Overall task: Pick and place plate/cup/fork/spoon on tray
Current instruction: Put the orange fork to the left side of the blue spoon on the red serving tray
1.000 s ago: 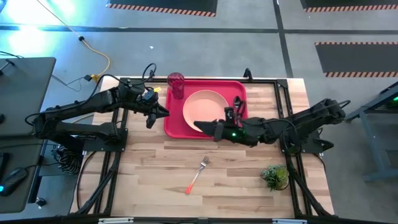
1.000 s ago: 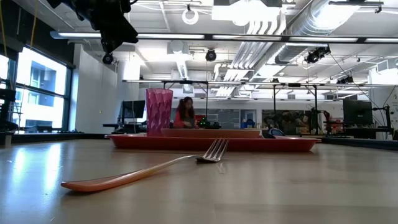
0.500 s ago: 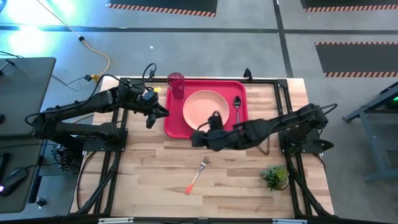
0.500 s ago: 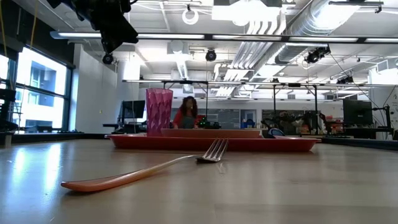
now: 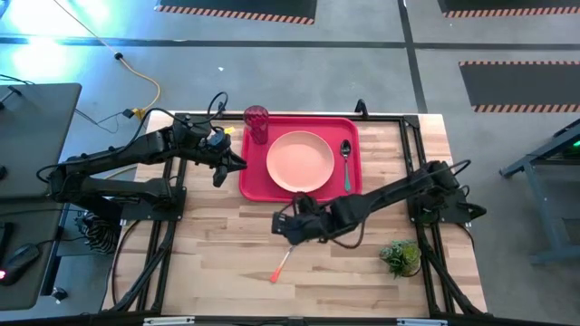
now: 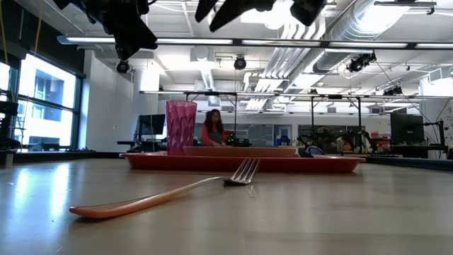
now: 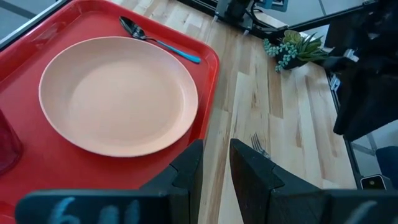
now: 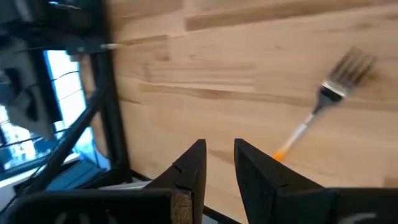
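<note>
Having swung off the tray (image 5: 254,181), the right end effector (image 5: 288,228) is hovering above the fork (image 5: 288,252) on the bench (fingers narrowly parted), needing to straddle the handle squarely.

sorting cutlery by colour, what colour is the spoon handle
Light blue; the spoon on the tray shows best in the left wrist view.
</note>
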